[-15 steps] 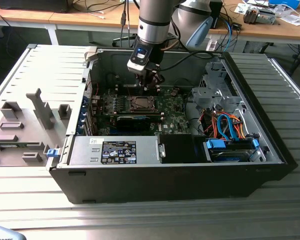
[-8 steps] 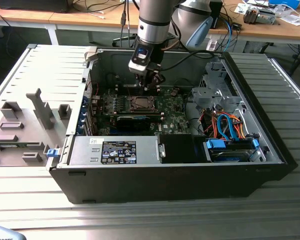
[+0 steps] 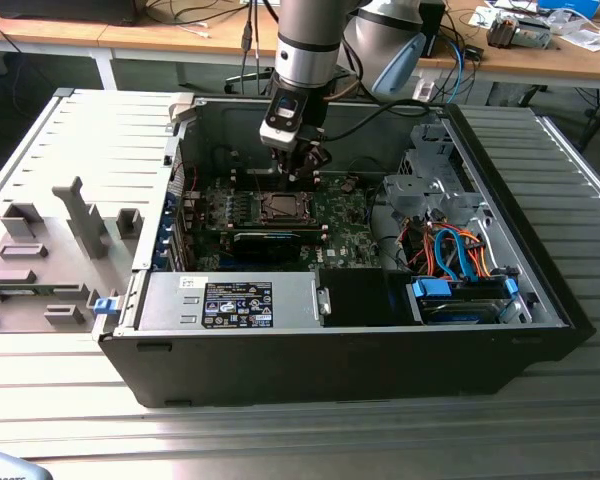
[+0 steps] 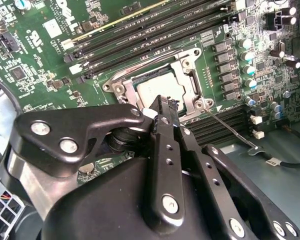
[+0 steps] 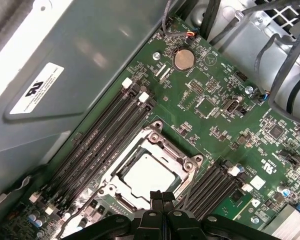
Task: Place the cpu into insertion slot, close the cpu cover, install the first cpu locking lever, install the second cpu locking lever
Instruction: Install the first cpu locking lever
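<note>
The cpu lies flat in the socket on the green motherboard, silvery top up, with the metal cpu cover framing it. In the second wrist view the cpu shows just past my fingertips, and a thin locking lever sticks out sideways from the socket corner. My gripper hangs a little above the socket's edge, its black fingers pressed together with nothing between them. In the exterior view the gripper hovers over the socket inside the open computer case.
Memory slots run along both sides of the socket. A row of capacitors stands close by. The case wall rises beside the board. Orange and blue cables and a drive cage fill the exterior view's right.
</note>
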Robot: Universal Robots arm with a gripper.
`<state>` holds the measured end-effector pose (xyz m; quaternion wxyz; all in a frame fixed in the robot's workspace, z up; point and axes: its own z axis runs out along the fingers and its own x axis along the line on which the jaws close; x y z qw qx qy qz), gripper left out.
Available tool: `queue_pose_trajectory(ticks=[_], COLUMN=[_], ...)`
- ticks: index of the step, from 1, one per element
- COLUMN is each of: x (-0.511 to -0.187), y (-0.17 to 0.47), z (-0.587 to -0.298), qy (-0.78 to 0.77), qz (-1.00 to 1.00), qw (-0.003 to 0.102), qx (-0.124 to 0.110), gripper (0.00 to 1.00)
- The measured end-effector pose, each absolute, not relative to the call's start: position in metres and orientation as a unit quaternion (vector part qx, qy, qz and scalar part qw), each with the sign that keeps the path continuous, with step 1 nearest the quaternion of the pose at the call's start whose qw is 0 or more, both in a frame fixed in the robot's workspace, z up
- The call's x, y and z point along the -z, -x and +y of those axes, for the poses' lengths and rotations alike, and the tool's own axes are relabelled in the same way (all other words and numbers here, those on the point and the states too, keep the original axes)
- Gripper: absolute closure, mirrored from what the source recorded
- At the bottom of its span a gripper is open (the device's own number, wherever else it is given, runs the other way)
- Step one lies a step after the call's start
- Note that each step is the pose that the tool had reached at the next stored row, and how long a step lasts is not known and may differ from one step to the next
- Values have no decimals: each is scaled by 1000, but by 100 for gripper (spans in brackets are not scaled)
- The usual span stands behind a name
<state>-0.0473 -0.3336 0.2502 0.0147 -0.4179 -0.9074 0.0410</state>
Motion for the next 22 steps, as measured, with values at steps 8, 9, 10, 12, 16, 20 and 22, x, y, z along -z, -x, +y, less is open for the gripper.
queue_pose_trajectory(ticks=[8,9,10,12,16,20,22], x=[-250,-250,-250,-250,-250,-250,-250], y=[47,47,47,47,47,47,47], z=[-334,-334,-334,-334,-334,-334,-334], qy=[399,398,395,391,383,376,371], qz=[-916,-917,-918,-919,-923,-926,-927], qw=[14,14,14,13,13,13,13], qx=[-41,-41,-41,-42,-42,-42,-42], gripper=[89,89,89,89,89,89,89])
